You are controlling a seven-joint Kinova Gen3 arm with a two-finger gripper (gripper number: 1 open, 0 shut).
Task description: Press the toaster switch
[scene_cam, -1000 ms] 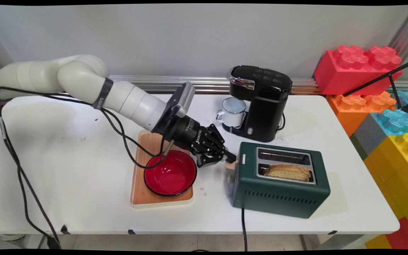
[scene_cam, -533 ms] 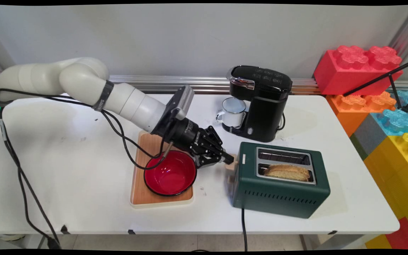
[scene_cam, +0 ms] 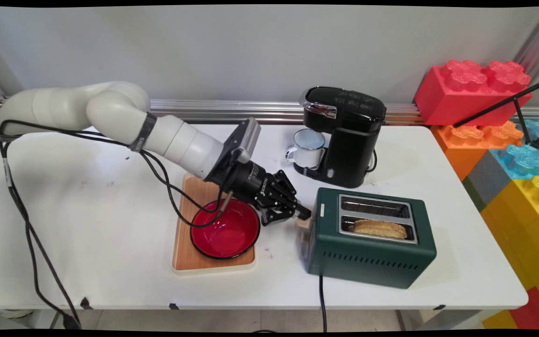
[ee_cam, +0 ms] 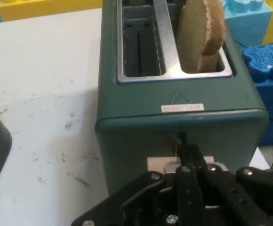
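The gripper (scene_cam: pixel 303 214) is resting with its fingers pressed together on the pale lever (scene_cam: pixel 305 222) at the left end of the green toaster (scene_cam: pixel 372 252), which is standing toward the bench's (scene_cam: pixel 87 224) near right; the narrow tips could be sliding off that small tab, or the sideways load could be nudging the toaster along the bench. The hand view is showing the closed tips (ee_cam: pixel 181 146) sitting right above the lever (ee_cam: pixel 157 164) and the bread slice (ee_cam: pixel 200 33) standing in one slot, while the main view alone is showing the red bowl (scene_cam: pixel 225 229) on its wooden tray (scene_cam: pixel 194 187) just beside the wrist and the coffee maker (scene_cam: pixel 344 135) with its mug (scene_cam: pixel 308 147) near the far edge.
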